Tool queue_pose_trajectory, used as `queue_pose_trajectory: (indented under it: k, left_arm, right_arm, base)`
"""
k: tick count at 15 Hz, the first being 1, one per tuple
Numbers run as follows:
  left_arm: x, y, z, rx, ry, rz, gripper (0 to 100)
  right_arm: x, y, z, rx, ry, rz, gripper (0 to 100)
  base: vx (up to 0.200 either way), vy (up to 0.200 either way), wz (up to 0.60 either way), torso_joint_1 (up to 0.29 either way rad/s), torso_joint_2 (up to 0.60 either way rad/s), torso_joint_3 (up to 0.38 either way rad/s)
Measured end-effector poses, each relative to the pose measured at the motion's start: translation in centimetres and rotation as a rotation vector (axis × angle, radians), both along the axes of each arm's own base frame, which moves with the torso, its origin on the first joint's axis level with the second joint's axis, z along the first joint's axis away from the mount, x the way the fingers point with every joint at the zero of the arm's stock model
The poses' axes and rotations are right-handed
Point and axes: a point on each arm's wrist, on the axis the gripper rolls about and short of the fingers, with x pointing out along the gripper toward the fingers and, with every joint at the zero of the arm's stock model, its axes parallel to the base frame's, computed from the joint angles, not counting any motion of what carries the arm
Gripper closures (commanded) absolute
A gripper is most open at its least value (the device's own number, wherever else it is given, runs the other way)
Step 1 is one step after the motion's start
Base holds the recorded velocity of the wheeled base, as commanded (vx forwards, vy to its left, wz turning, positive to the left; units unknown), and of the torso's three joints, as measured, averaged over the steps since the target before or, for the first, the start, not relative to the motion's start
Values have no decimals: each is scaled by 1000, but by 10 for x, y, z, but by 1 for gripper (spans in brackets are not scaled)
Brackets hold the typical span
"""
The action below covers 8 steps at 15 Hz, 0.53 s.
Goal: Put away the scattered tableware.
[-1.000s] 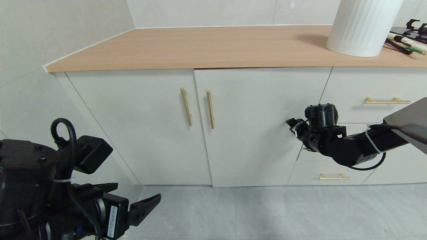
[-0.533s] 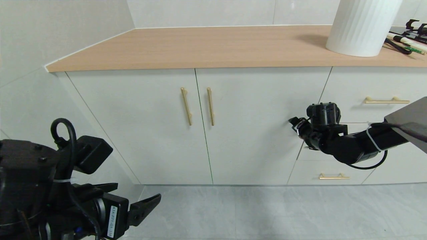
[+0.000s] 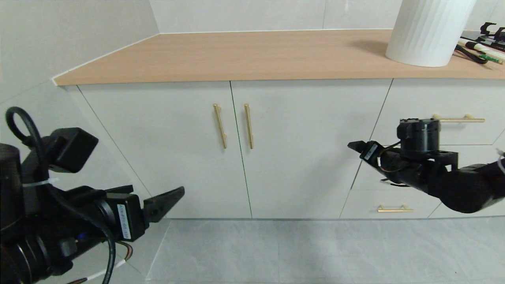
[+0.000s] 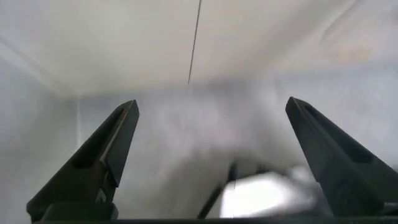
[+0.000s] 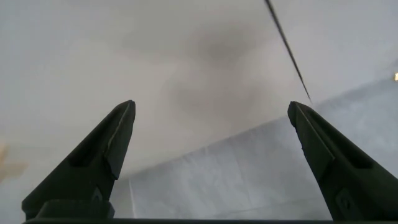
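The right gripper's (image 5: 211, 104) fingers (image 5: 99, 155) are spread wide with nothing between them. They point at the shut right cabinet door (image 3: 307, 146), near it but not touching, below the bench's (image 3: 236, 55) front edge. The left gripper (image 4: 211, 101) is also wide and empty, low in front of the left door (image 3: 165, 150).

A loose bundle of cables, clips and other clutter lies at the bench's right end, just behind a tall white ribbed container (image 3: 428, 31).

With both doors closed, the job is probably done and both arms are drawing back. The right arm should keep drawing back from the closed cabinet, to the right. The fingers should stay wide as the arm withdraws, with nothing left to grasp.
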Motion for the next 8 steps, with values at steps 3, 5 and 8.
queue_pose_trajectory:
  k: [3,5,8]
  left_arm:
    - [3,15,14,-63,-99,124,0]
    - [-3,23,22,-78,-145,179,0]
    - [-17,39,30,-93,-206,243,0]
  right_arm:
    - [-48,-13,25,-89,-103,53,0]
    - [-87,-25,41,-113,-164,67,0]
    - [-150,-48,49,-210,-255,71,0]
  base:
    - [0,0,0,0,0,0]
    - [0,0,0,0,0,0]
    - [0,0,0,0,0,0]
